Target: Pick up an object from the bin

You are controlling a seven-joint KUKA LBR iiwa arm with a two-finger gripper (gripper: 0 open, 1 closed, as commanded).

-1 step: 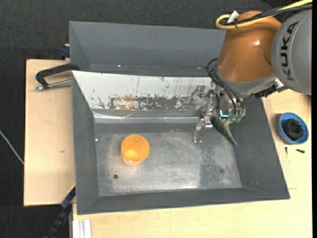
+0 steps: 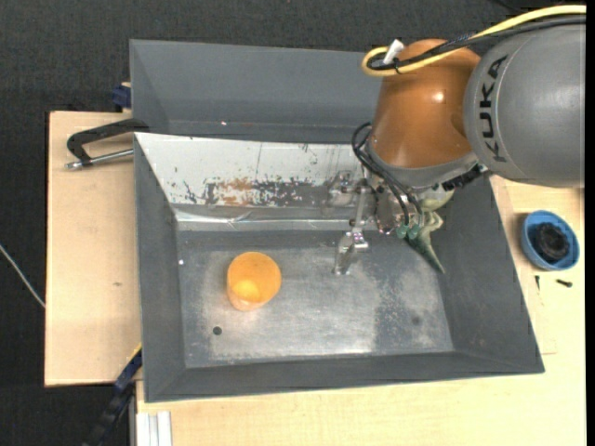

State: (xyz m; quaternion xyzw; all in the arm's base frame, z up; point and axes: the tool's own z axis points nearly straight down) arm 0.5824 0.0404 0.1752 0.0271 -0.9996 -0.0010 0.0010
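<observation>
The bin (image 2: 156,268) has bare floor along its left wall. A round orange thing (image 2: 253,281) lies left of centre, clear of every wall, with open room all round. To its right, apart from it, the gripper (image 2: 344,263) hangs near the back wall; whether it is released or clenched cannot be told. Bare floor runs on to the right wall

I see one item to pick: a round orange object (image 2: 253,281), squat and smooth, with a lighter yellow-orange patch on its near side. It rests on the floor of the grey metal bin (image 2: 316,365), left of centre, nearer the front wall than the back, apart from every wall.
</observation>
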